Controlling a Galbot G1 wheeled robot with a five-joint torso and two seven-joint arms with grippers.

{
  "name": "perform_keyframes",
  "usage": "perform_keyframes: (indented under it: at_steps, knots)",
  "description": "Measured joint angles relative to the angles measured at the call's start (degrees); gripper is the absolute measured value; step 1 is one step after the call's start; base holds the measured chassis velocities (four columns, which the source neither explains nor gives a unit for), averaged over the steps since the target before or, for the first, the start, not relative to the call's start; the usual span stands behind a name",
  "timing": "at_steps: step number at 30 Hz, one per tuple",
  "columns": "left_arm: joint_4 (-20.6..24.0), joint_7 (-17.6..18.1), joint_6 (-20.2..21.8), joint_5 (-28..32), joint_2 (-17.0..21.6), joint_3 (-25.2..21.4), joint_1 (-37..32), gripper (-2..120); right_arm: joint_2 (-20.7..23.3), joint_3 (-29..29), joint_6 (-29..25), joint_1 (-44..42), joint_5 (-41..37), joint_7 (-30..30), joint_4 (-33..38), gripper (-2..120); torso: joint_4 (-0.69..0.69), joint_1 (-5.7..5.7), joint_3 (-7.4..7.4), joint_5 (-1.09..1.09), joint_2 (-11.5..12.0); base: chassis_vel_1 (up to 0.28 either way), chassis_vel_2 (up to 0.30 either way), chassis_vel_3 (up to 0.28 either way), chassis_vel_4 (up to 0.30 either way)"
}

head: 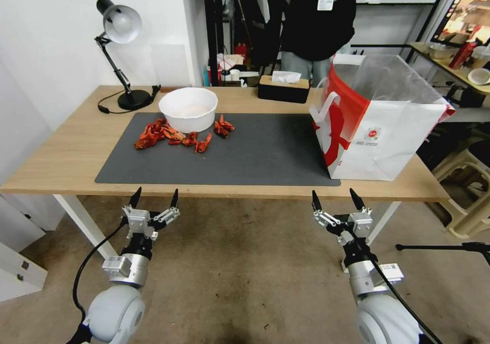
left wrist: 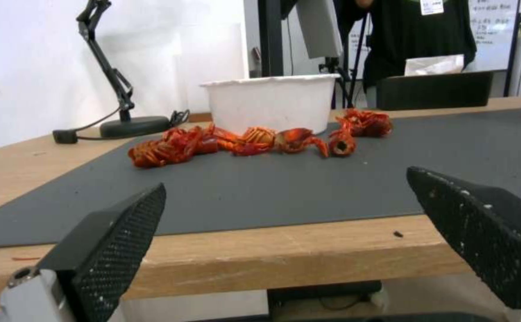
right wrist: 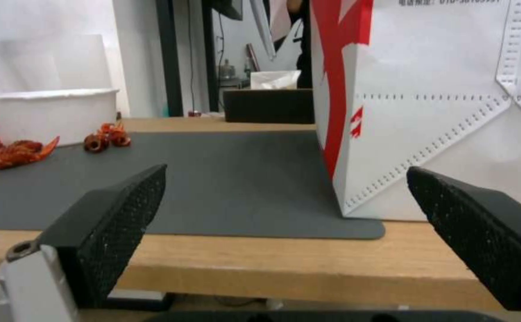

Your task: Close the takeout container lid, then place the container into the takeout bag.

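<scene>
The takeout bag (head: 393, 134) stands open on the right end of the table, white with a red side panel, white handles and a clear liner; its lower corner (right wrist: 427, 112) rises close ahead in the right wrist view. The takeout container is the round white bowl at the mat's back left; its lid is out of view. My left gripper (head: 154, 199) (left wrist: 285, 181) hangs open just off the table's front edge on the left, nothing between its fingers. My right gripper (head: 334, 199) (right wrist: 285, 172) is open too, off the front edge and facing the bag's near corner.
A dark grey mat (head: 255, 155) covers the wooden table (head: 61, 165). A round white bowl (head: 188, 109) sits at the mat's back left with red crayfish (head: 171, 136) around it. A desk lamp (head: 122, 38) and a tissue box (head: 284, 88) stand behind.
</scene>
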State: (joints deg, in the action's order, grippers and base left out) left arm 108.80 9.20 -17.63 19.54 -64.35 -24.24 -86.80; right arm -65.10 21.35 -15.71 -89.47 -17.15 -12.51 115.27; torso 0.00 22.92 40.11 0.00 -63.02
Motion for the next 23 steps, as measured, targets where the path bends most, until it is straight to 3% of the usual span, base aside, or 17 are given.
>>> perform_keyframes:
  at_steps: [23]
  knots:
    - [-0.8,0.0,-0.2,0.3,0.1,0.3,0.1,100,-0.2,-0.7,0.6,0.7,0.5,-1.9,-0.4,100,0.0,0.0,0.0,0.0,0.0,0.0,0.0,0.0,0.0]
